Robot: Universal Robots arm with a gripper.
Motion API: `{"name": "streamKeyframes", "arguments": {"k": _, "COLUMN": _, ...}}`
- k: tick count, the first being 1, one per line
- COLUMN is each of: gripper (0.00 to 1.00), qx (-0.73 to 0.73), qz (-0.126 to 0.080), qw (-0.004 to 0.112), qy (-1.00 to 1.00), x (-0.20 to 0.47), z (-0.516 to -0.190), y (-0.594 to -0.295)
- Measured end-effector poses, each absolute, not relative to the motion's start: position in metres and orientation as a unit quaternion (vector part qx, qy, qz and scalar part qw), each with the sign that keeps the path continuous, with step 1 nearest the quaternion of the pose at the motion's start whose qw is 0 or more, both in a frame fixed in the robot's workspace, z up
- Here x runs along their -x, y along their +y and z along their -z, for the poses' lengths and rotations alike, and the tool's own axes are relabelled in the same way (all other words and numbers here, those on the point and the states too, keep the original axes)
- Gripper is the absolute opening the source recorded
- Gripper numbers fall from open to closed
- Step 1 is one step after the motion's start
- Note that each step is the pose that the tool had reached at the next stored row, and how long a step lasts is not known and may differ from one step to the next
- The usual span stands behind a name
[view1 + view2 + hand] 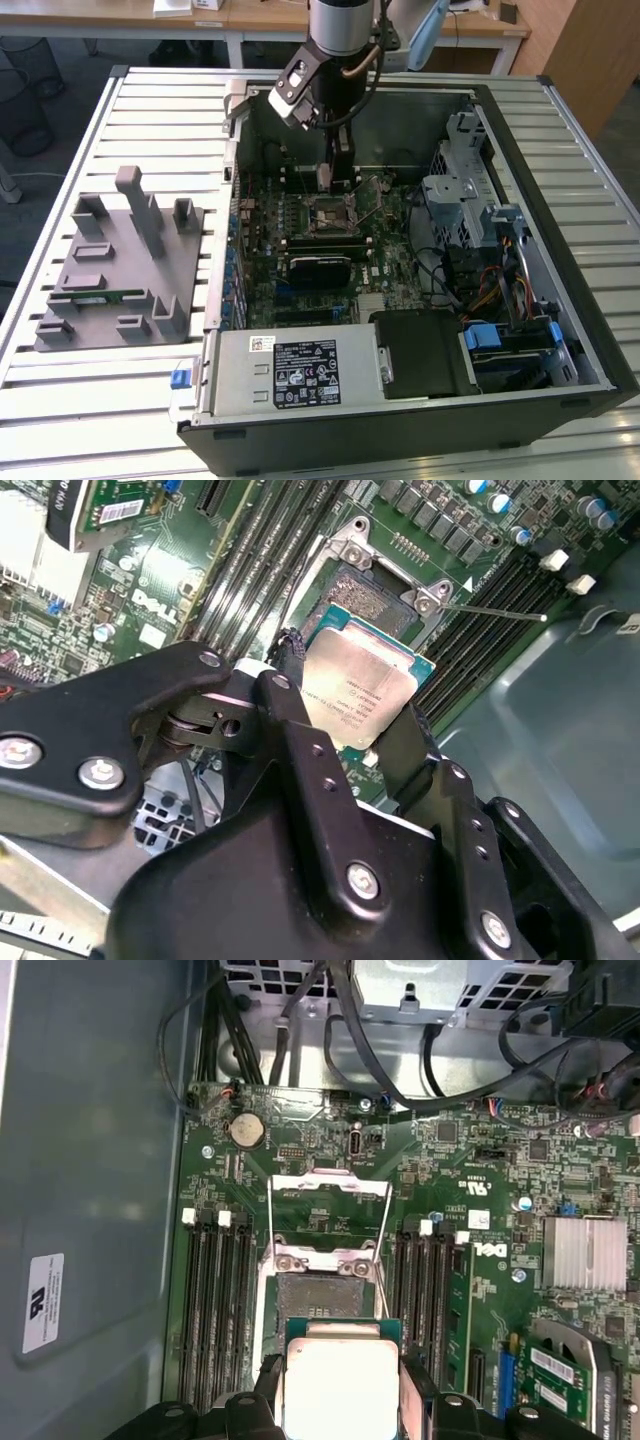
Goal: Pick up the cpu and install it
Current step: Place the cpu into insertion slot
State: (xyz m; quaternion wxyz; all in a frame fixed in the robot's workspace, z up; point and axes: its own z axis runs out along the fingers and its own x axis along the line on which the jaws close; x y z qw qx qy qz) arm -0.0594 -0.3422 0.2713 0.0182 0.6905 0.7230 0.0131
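The cpu [362,683], a flat square chip with a pale silver top, is pinched by its edges in my gripper [345,692], which is shut on it. It hangs tilted just above the open socket [367,592] on the motherboard. In the first wrist view the cpu [340,1382] sits between the black fingers [268,1385], with the bare socket [325,1297] and its raised metal load plate [330,1203] just beyond. In the exterior view my gripper [334,172] reaches down inside the computer case [560,300], over the socket [330,213].
Memory slots [215,1300] flank the socket on both sides. A black block [320,268] lies on the board near the socket. A drive cage [462,190] and cables stand at the exterior view's right. A grey parts fixture [110,265] holding a green memory stick [97,296] lies outside the case.
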Motion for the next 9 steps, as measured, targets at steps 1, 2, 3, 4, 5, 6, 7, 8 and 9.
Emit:
{"name": "streamKeyframes", "arguments": {"k": 1, "gripper": 0.54, "qx": -0.691, "qz": -0.013, "qw": 0.018, "qy": 0.723, "x": 0.0595, "z": -0.2704, "y": -0.3420}}
{"name": "streamKeyframes", "arguments": {"k": 2, "gripper": 0.54, "qx": -0.690, "qz": -0.013, "qw": 0.018, "qy": 0.723, "x": 0.0594, "z": -0.2694, "y": -0.3417}}
{"name": "streamKeyframes", "arguments": {"k": 3, "gripper": 0.54, "qx": -0.690, "qz": -0.013, "qw": 0.018, "qy": 0.723, "x": 0.0594, "z": -0.2685, "y": -0.3415}}
{"name": "streamKeyframes", "arguments": {"k": 4, "gripper": 0.54, "qx": -0.690, "qz": -0.013, "qw": 0.018, "qy": 0.723, "x": 0.0594, "z": -0.2677, "y": -0.3413}}
{"name": "streamKeyframes", "arguments": {"k": 5, "gripper": 0.54, "qx": -0.690, "qz": -0.013, "qw": 0.018, "qy": 0.723, "x": 0.0594, "z": -0.2669, "y": -0.3411}}
{"name": "streamKeyframes", "arguments": {"k": 6, "gripper": 0.54, "qx": -0.690, "qz": -0.013, "qw": 0.018, "qy": 0.723, "x": 0.0594, "z": -0.2662, "y": -0.3410}}
{"name": "streamKeyframes", "arguments": {"k": 7, "gripper": 0.54, "qx": -0.690, "qz": -0.013, "qw": 0.018, "qy": 0.723, "x": 0.0594, "z": -0.2654, "y": -0.3408}}
{"name": "streamKeyframes", "arguments": {"k": 8, "gripper": 0.54, "qx": -0.690, "qz": -0.013, "qw": 0.018, "qy": 0.723, "x": 0.0594, "z": -0.2646, "y": -0.3407}}
{"name": "streamKeyframes", "arguments": {"k": 9, "gripper": 0.54, "qx": -0.690, "qz": -0.013, "qw": 0.018, "qy": 0.723, "x": 0.0594, "z": -0.2638, "y": -0.3406}}
